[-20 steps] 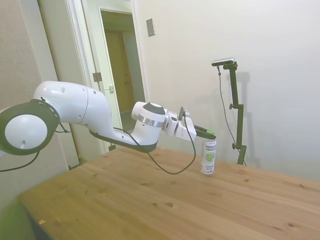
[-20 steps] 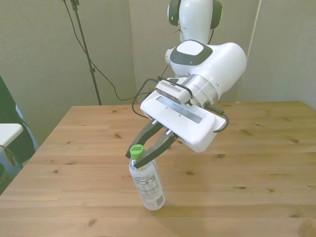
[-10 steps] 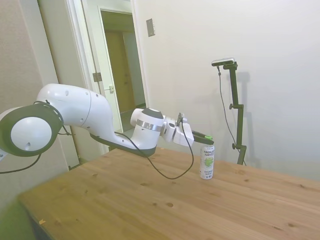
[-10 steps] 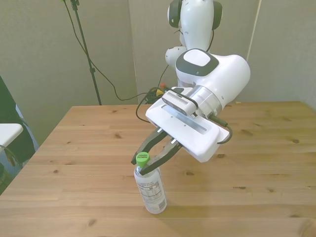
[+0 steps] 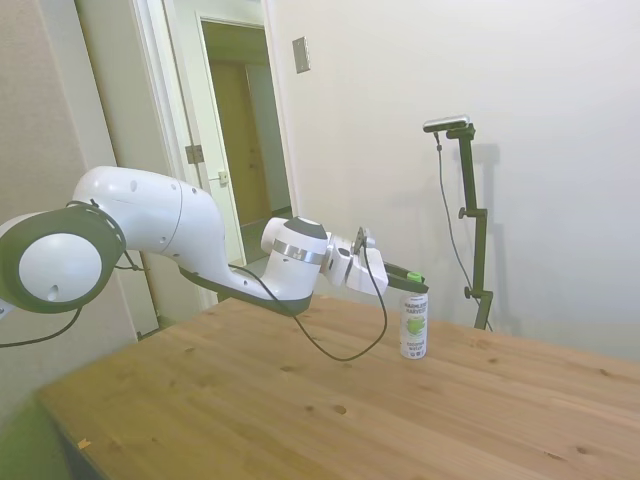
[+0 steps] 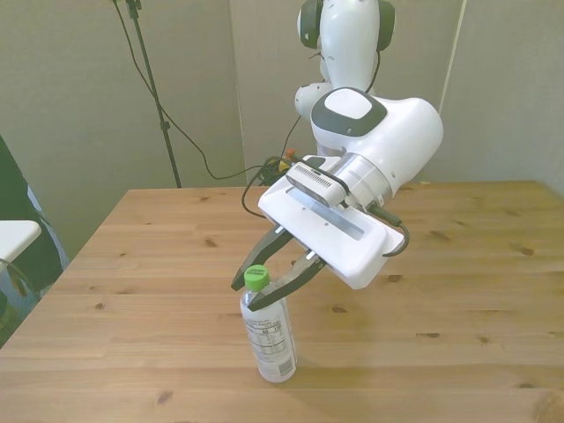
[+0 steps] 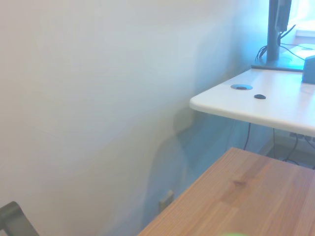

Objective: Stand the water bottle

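The water bottle (image 6: 270,337) stands upright on the wooden table (image 6: 458,291), toward the front view's left. It has a green cap (image 6: 256,278) and a white label with dark text. In the side view the water bottle (image 5: 414,326) stands near the table's far edge. My gripper (image 6: 249,296) is open, its dark fingers (image 6: 291,280) reaching in level with one on each side of the cap and a small gap showing. In the side view the gripper (image 5: 408,275) sits right at the bottle's top. The wrist view shows only a blurred green sliver of the cap (image 7: 231,234).
A black cable (image 5: 340,345) loops down from the wrist toward the tabletop. In the wrist view a white desk (image 7: 256,105) stands beyond the corner of the table (image 7: 236,201), against a pale wall. An open doorway (image 5: 245,130) lies behind the arm.
The bottle was tilted and held by its cap; it came down upright onto the table. The fingers have now spread apart off the cap.
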`<move>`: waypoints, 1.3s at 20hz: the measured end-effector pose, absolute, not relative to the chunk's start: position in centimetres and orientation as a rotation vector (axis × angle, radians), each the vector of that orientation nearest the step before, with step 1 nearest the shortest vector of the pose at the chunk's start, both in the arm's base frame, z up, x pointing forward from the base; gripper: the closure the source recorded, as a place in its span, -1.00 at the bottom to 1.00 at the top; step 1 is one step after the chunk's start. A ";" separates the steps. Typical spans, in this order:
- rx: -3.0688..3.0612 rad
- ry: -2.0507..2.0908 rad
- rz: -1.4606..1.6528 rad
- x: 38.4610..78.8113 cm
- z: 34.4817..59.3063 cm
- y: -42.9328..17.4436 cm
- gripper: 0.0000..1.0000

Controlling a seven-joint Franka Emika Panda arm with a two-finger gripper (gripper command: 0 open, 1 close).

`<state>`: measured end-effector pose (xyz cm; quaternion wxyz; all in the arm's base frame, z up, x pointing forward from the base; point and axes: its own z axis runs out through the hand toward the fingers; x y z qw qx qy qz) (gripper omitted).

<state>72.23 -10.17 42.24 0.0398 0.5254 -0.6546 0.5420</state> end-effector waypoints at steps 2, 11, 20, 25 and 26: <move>1.612 -2.013 1.660 72.2 42.4 -10.0 -1.00; 1.737 -2.117 1.484 69.3 48.6 -8.4 -1.00; 2.173 -2.074 1.019 59.3 54.7 -6.0 -1.00; 2.384 -1.951 0.694 55.4 54.8 -6.6 -1.00; 2.423 -1.915 0.622 54.8 54.8 -6.8 -1.00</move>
